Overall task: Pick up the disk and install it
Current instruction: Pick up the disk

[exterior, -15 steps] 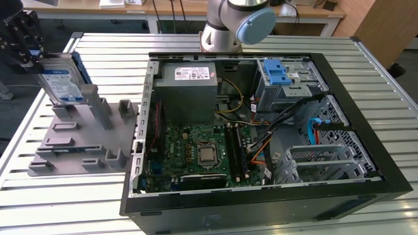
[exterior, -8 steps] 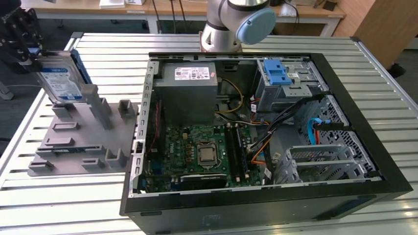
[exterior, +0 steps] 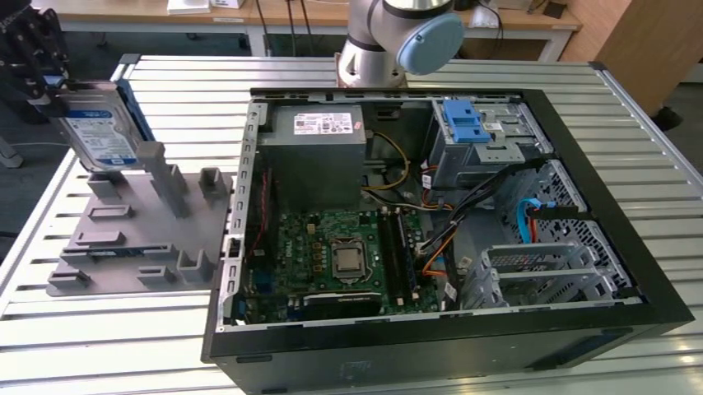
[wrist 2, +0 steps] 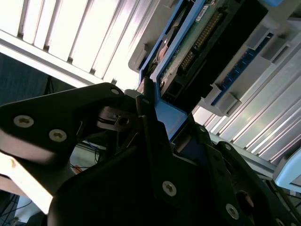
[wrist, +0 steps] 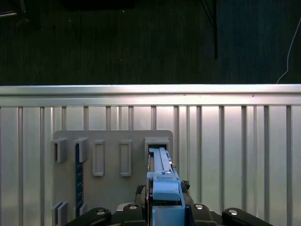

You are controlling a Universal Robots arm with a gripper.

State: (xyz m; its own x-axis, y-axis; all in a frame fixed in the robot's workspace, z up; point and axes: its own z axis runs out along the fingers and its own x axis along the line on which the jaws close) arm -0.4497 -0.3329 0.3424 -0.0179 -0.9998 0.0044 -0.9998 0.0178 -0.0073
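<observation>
Your open computer case (exterior: 439, 339) lies on its side on the slatted table (exterior: 110, 350). Inside it, the grey power supply (exterior: 318, 132) sits at the far end. The metal drive cage (exterior: 489, 152) with its blue latch (exterior: 470, 125) is beside it, toward the exterior view's right. The circuit board (exterior: 341, 255) fills the near floor, and loose cables (exterior: 483, 206) run just below the cage.

Just beside the case, on the exterior view's left, is the grey slotted holder (exterior: 121, 239). The disk (exterior: 101, 136) stands upright at its far corner, label facing the exterior camera. You cannot tell whether its lower edge has cleared the slot.

Your gripper (exterior: 46, 78) is clamped on the disk's upper end. In the second wrist view a dark finger (wrist 2: 146, 117) presses against the blue side rail.

In the first wrist view the table's edge (wrist: 150, 92) runs close past the holder (wrist: 113, 188). Bare slats lie open on both sides of the holder, and the case has no cover.
</observation>
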